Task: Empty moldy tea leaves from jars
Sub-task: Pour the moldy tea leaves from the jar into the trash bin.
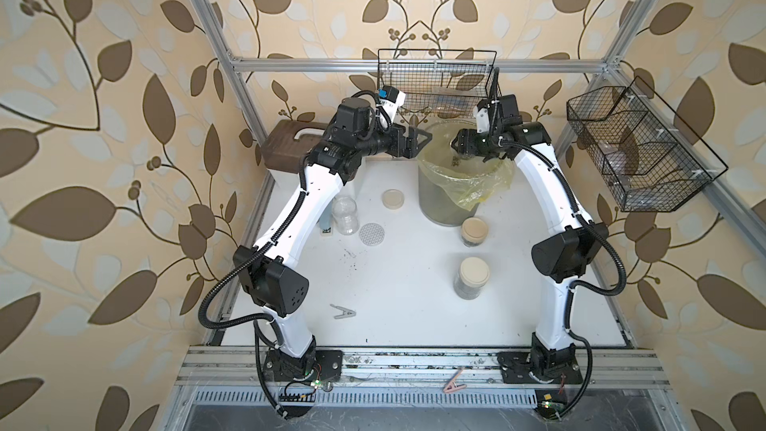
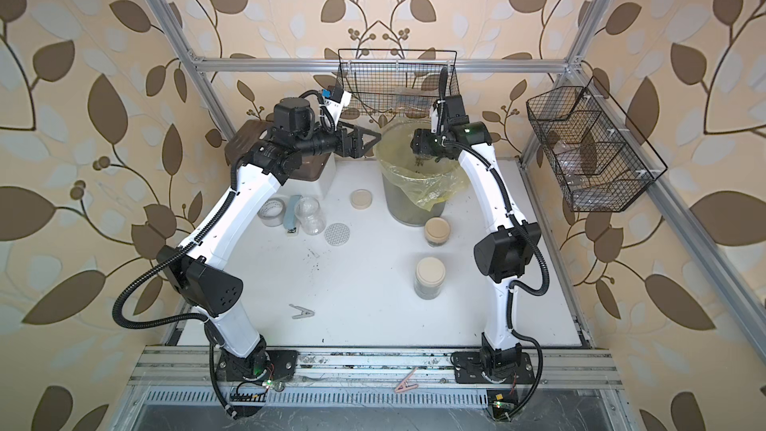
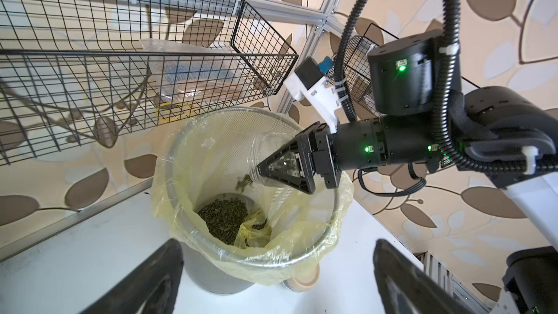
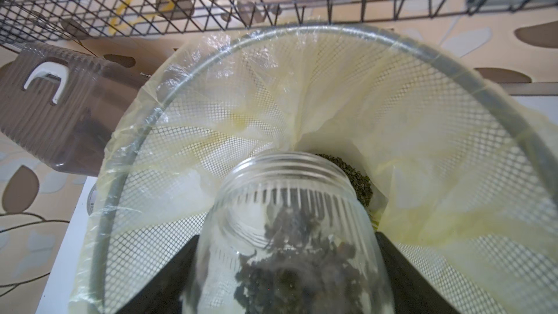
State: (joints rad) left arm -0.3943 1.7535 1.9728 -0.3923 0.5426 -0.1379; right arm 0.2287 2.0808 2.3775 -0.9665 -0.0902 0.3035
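Note:
My right gripper (image 3: pixel 283 167) is shut on an open clear jar (image 4: pixel 290 222), tipped mouth-down over the grey bin (image 1: pixel 439 205) with its yellow liner. Moldy tea leaves (image 4: pixel 302 252) cling inside the jar; some fall (image 3: pixel 243 182) onto the pile in the bin (image 3: pixel 226 215). My left gripper (image 1: pixel 418 140) hangs open and empty beside the bin's left rim. An empty open jar (image 1: pixel 346 215) stands on the table. In front of the bin are two beige-lidded jars (image 1: pixel 474 232) (image 1: pixel 472 277) with dark leaves. A beige lid (image 1: pixel 393 199) and a dotted lid (image 1: pixel 371 234) lie loose.
A wire basket (image 1: pixel 435 80) hangs right behind the bin, another (image 1: pixel 638 147) on the right wall. A brown box (image 1: pixel 290 147) sits at the back left, a tape roll (image 2: pixel 271 211) near the empty jar. Clips lie on the table (image 1: pixel 343 312) and the front rail (image 1: pixel 454 385).

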